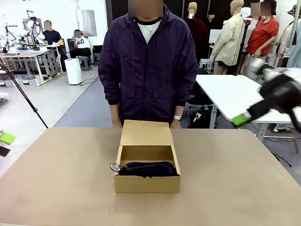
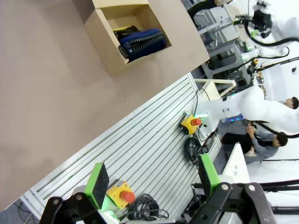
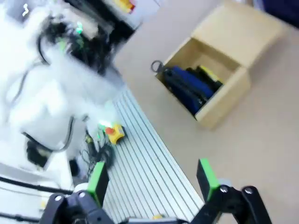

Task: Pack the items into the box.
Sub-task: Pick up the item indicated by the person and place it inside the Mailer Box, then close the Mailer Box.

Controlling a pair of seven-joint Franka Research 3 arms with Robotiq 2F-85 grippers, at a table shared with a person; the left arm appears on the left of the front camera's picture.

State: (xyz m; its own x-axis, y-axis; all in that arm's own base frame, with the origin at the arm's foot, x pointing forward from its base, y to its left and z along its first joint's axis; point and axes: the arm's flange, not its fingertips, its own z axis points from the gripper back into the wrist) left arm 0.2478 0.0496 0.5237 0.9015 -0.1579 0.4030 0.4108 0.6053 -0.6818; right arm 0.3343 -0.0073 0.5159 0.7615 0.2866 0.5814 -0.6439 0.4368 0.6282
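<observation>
From the front, the box (image 1: 146,184) stands open in the middle of the table (image 1: 56,179), with its flap toward the person (image 1: 148,66). In it lies the navy pouch (image 1: 148,168), its ring at the left wall. My wrist cameras look into the box from above and add a yellow knife (image 2: 122,31) lying behind the pouch. My left hand (image 2: 153,179) is released, fingers wide, beyond the table's edge and well apart from the box. My right hand (image 3: 152,179) is released too, high at the right side, blurred, and it holds nothing.
</observation>
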